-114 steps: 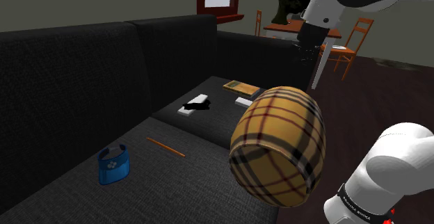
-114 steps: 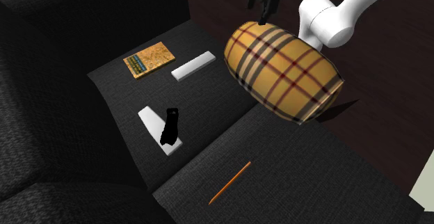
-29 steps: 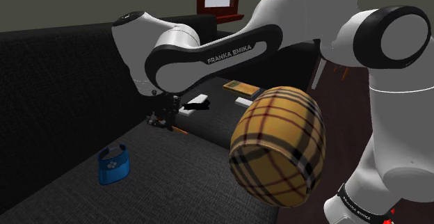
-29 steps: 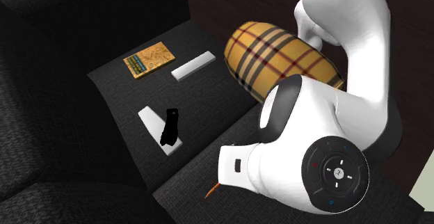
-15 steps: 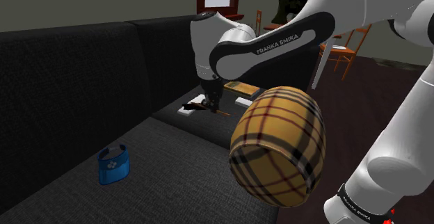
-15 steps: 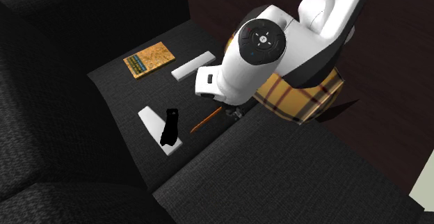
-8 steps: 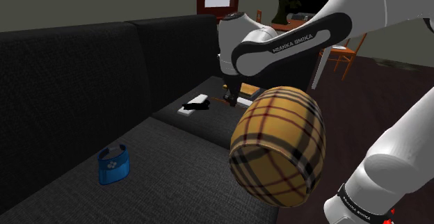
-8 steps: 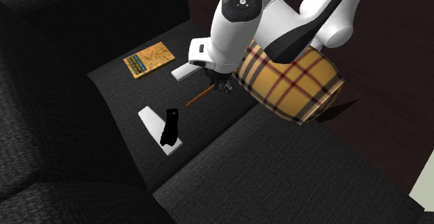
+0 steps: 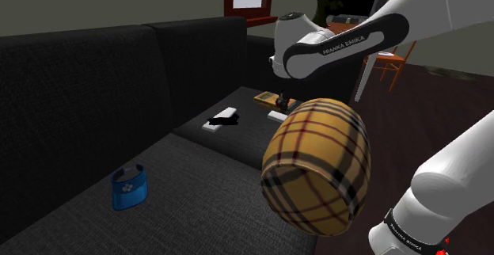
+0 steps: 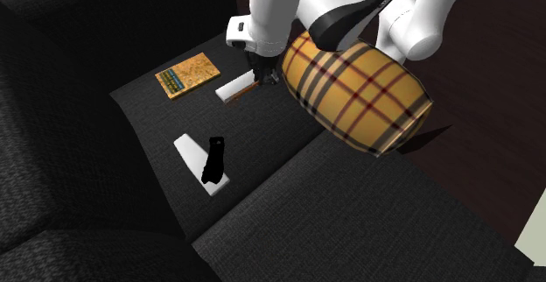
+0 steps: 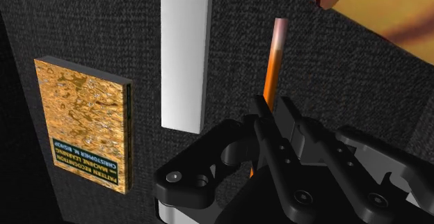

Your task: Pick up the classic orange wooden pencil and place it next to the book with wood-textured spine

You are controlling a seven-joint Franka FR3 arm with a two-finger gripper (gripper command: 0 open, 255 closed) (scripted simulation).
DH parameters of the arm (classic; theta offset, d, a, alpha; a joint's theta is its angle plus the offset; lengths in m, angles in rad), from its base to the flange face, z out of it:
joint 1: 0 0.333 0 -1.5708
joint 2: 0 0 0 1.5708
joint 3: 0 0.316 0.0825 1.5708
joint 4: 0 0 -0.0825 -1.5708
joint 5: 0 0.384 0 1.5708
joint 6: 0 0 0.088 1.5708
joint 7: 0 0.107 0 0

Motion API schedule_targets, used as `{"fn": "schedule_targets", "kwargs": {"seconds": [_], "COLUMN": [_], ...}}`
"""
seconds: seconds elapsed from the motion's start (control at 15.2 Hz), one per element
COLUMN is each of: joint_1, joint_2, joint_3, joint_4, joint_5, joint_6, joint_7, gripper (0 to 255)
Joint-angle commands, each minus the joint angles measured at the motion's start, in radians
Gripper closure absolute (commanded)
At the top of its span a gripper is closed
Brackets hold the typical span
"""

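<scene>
Sofa [image 9: 198,182] upholstery, black and coarse, takes up most of the shoulder view and the second exterior view [image 10: 350,219]. Its seat holds everything else.

The white arm [image 9: 340,43] climbs from the shoulder view's lower right and leaves the picture at the right edge. It comes back in from the upper right as a lettered forearm that slopes down to the left. At the wrist it bends, so the hand points straight down at the seat. In the second exterior view the arm [image 10: 289,4] hangs over the far seat cushion, seen almost from above.

A barrel-shaped plaid cushion [image 9: 317,166] in tan, black and red sits at the seat's edge, just beside the hand [image 10: 359,83].

The book [image 10: 186,74] with a mottled wood-like cover lies flat on the far cushion [image 11: 83,122]. A long white bar [image 11: 184,49] lies beside it, running parallel to its spine.

Nearer the seam, a white slab [image 10: 188,149] carries a small black object [image 10: 213,159]. A blue pouch [image 9: 130,185] stands on the near cushion, well apart from the rest.

The orange pencil [image 11: 275,62] is pinched between the fingers of the black gripper [image 11: 273,111], which are clamped together on its shaft. It sticks out ahead of them with its pale end leading. It runs parallel to the white bar, on the side away from the book, between the bar and the plaid cushion. In the second exterior view the gripper [image 10: 261,72] holds the pencil [image 10: 248,85] at the bar's end. I cannot tell whether the pencil touches the seat.
</scene>
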Motion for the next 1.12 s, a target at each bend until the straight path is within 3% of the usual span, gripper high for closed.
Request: {"fn": "schedule_targets", "kwargs": {"seconds": [0.0, 0.53, 1.06], "joint_1": [-0.025, -0.110, -0.193], "joint_2": [-0.020, -0.025, 0.038], "joint_3": [-0.041, -0.176, -0.305], "joint_4": [-0.031, -0.052, 0.003], "joint_5": [-0.002, -0.023, -0.032], "joint_6": [0.025, 0.082, 0.129], "joint_7": [-0.064, -0.263, -0.463], "gripper": [255, 255, 255]}}
